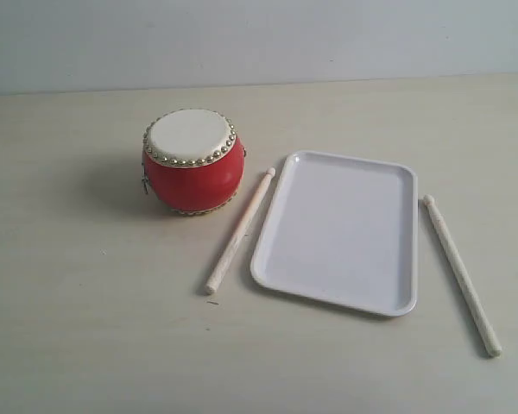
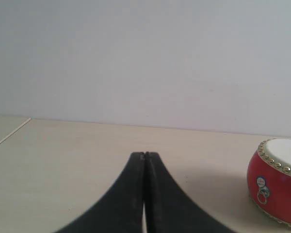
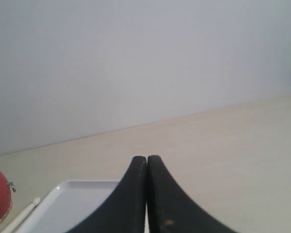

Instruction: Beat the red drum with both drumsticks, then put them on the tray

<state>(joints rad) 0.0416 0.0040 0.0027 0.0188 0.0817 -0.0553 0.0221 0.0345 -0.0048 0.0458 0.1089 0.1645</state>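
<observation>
Left gripper (image 2: 144, 156) and right gripper (image 3: 146, 159) closed, empty. One drumstick (image 1: 240, 233) lies between red drum (image 1: 192, 164) and tray (image 1: 337, 228), other drumstick (image 1: 462, 274) beyond tray (both on desk (image 1: 86, 328)). Pick-up pending: open, descend.

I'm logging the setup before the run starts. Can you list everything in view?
red drum: one, red with cream top and gold studs, on the table left of the tray
drumsticks: two, pale wood, one between drum and tray, the other right of the tray
tray: one, white, right of centre
table: one, pale beige, under everything
wall: one, grey-white, behind
left gripper: one, black, shut, holding nothing
right gripper: one, black, shut, holding nothing
</observation>
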